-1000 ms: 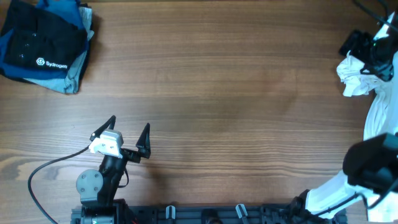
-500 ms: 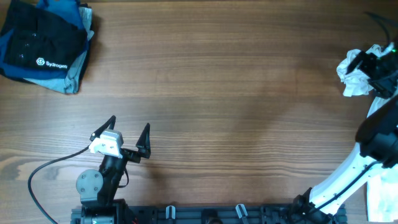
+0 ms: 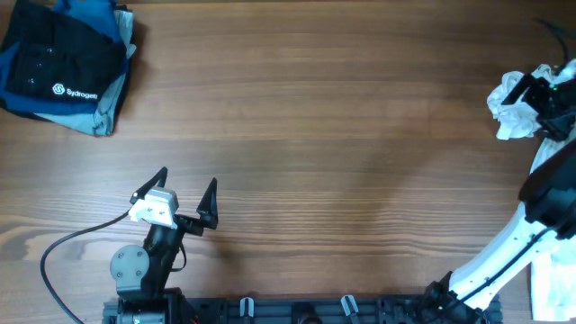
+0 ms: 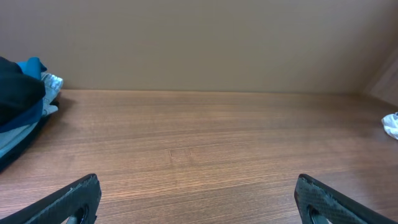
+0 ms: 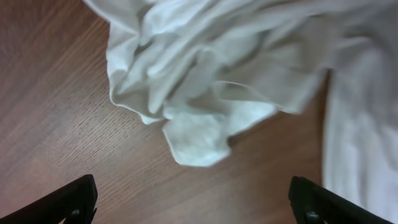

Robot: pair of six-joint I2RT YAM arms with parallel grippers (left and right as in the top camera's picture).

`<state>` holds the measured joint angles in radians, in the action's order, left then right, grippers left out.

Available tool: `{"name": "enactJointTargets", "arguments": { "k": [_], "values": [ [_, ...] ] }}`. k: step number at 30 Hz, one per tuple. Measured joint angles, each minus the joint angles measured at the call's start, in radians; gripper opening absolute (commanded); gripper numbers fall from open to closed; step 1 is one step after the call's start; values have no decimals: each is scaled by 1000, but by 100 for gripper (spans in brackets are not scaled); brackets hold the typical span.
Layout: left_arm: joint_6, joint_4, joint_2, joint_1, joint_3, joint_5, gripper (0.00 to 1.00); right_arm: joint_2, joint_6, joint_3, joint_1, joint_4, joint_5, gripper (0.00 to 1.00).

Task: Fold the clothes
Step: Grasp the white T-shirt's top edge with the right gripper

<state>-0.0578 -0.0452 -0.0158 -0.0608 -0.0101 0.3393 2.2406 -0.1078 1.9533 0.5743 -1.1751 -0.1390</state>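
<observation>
The white garment (image 3: 515, 110) lies crumpled at the table's far right edge, and part of it runs out of frame. It fills the top of the right wrist view (image 5: 211, 68), and a small bit shows far right in the left wrist view (image 4: 391, 124). No striped part shows. My right gripper (image 3: 549, 90) hovers over the bunch; its fingers (image 5: 199, 202) are wide open with bare wood between them. My left gripper (image 3: 186, 191) is open and empty near the front left, and its fingers (image 4: 199, 199) frame bare table.
A dark blue-black folded stack with a white logo (image 3: 65, 67) sits at the back left corner and shows at the left of the left wrist view (image 4: 18, 106). A black cable (image 3: 63, 247) loops by the left arm's base. The right arm (image 3: 504, 256) rises from the front right.
The right arm has swung its elbow outward, and its gripper has shifted slightly toward the front over the white bunch. The garment and the left arm have not moved.
</observation>
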Motion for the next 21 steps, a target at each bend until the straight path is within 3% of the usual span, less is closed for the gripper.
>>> {"name": "enactJointTargets", "arguments": {
  "k": [7, 10, 13, 14, 16, 21],
  "values": [
    [0, 0, 0, 0, 0, 0, 100, 85, 20, 0, -19, 16, -11, 90],
    [0, 0, 0, 0, 0, 0, 100, 105, 26, 0, -19, 28, -11, 73],
    [0, 0, 0, 0, 0, 0, 100, 110, 28, 0, -18, 45, -13, 72],
    [0, 0, 0, 0, 0, 0, 100, 110, 31, 0, -18, 50, -13, 67],
    [0, 0, 0, 0, 0, 0, 100, 110, 30, 0, -18, 60, -14, 42],
    [0, 0, 0, 0, 0, 0, 100, 110, 27, 0, -18, 80, -14, 22]
  ]
}}
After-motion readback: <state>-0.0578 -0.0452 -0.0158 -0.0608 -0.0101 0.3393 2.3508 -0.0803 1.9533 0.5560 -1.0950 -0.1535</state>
